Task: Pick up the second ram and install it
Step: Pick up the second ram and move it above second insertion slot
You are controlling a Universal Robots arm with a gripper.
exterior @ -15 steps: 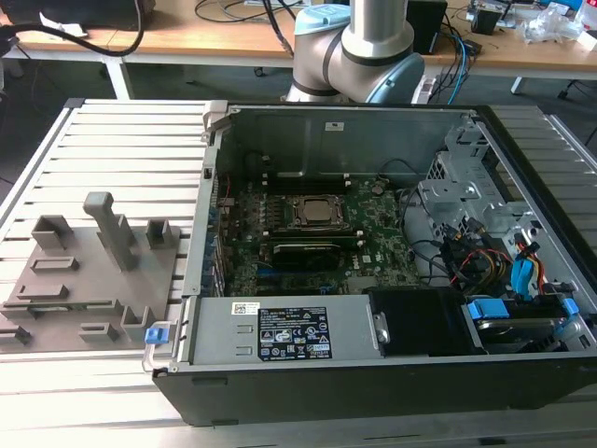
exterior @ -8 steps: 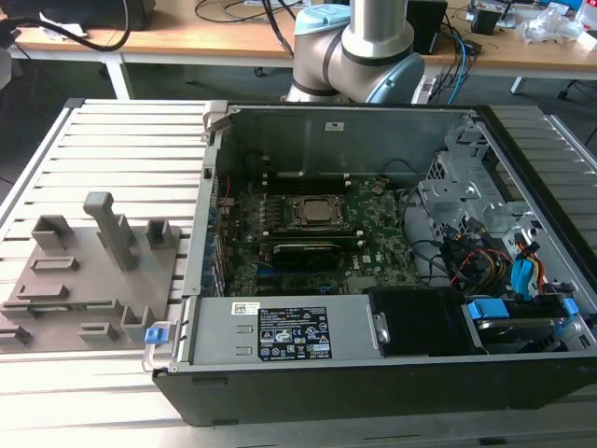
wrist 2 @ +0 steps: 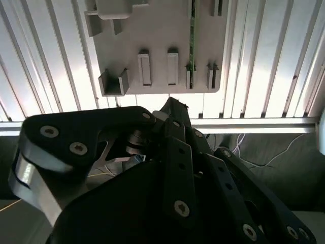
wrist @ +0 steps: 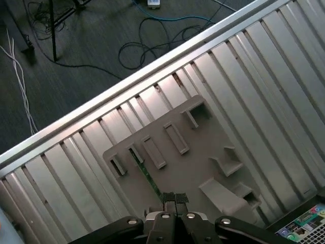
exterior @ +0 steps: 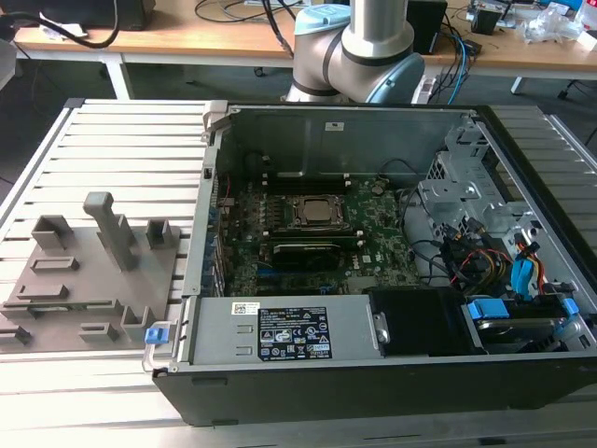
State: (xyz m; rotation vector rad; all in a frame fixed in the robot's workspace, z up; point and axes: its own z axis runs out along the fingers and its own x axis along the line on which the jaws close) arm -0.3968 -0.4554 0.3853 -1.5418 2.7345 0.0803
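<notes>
Second ram (wrist: pixel 147 174) (thin green stick), stood on edge in slots of grey holder plate (wrist: pixel 198 162), gripper (wrist: pixel 174 198) positioned above holder plate, jaws closed together, nothing grasped.

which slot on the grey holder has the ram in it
The slot with the thin green ram stick standing in it; neighbouring slots hold nothing.

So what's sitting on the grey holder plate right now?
One green ram stick stands on edge in a slot of the holder plate. In the first wrist view the gripper covers the stick's near end, so that end cannot be seen.
</notes>
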